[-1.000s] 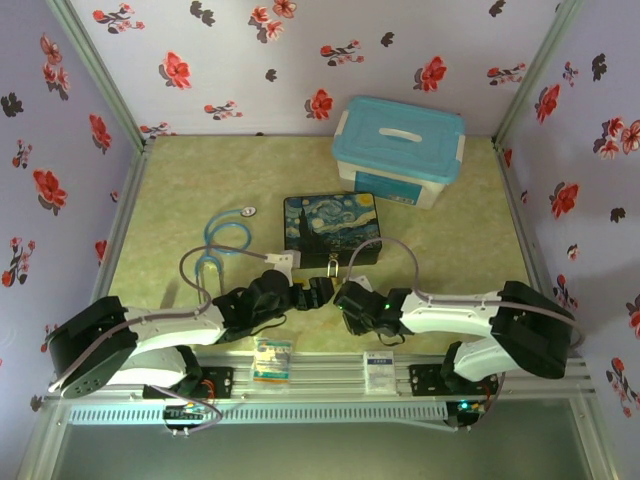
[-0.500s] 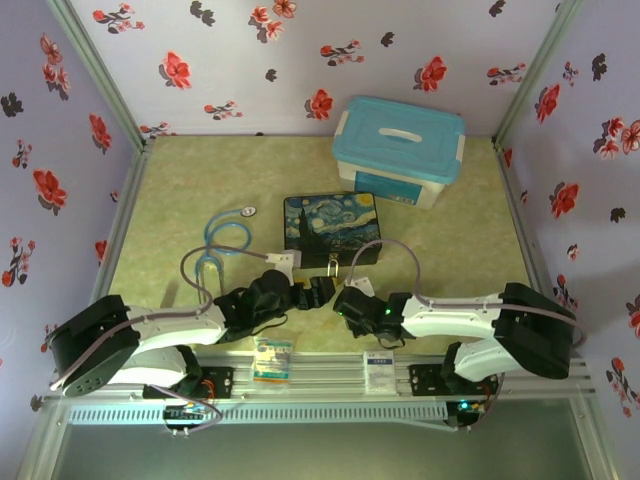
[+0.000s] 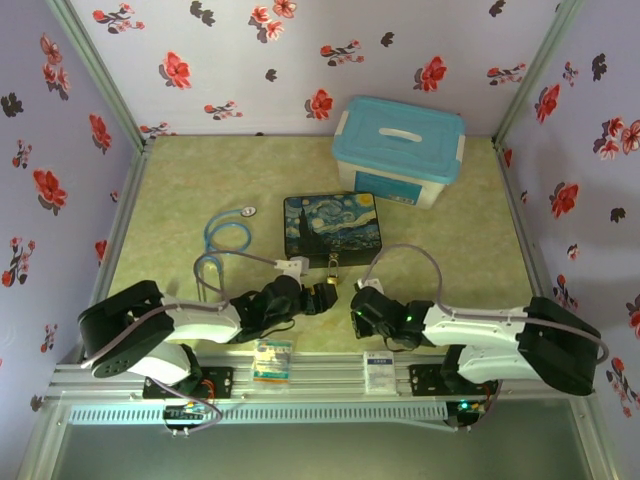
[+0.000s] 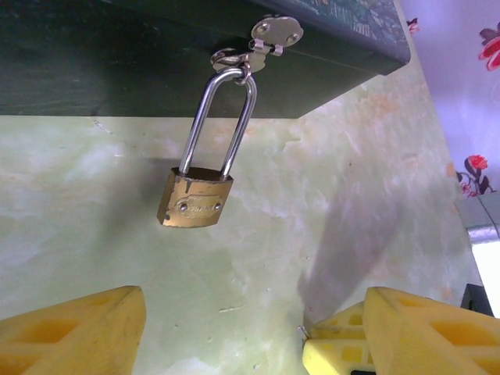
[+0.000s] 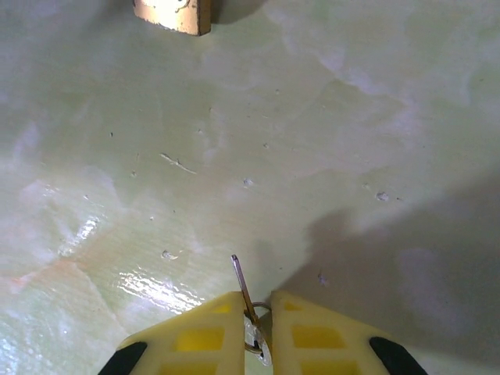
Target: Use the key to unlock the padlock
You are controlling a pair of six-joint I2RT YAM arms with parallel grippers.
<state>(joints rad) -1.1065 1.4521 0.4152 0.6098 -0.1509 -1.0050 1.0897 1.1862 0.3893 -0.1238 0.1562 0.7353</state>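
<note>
- When I checked the overhead view against the second before, the right arm (image 3: pixel 480 328) had drawn back toward the lower right of the frame. The left arm (image 3: pixel 190 322) had pushed in toward lower centre.
- The right gripper (image 3: pixel 360 302) had gone from part-open to closed. In its wrist view, at bottom centre, its fingers were pinched on the key (image 5: pixel 247 291), whose blade poked up out of the gap over the table (image 5: pixel 351 117).
- The left gripper (image 4: pixel 250 320) had narrowed a little but stood open with nothing between its fingers. The padlock (image 4: pixel 195 205) lay ahead of it, left of centre in that wrist view.
- I judged the key pickup done. What remained was steadying the lock with the left and bringing the key to the keyhole. The hold on the key was thin, so I thought it might twist on contact.
- The blue-lidded bin (image 3: pixel 398 150), upper right of centre in the overhead view, had its lid on, so I could not see inside.
- The starry box (image 3: pixel 330 225), mid-frame, was shut and its contents were hidden too.
- The shackle (image 4: pixel 223 117) ran through the hasp (image 4: pixel 266 43) on the box's near edge. Both its legs were seated in the brass body, which seemed to rest on the table, so I read it as locked.
</note>
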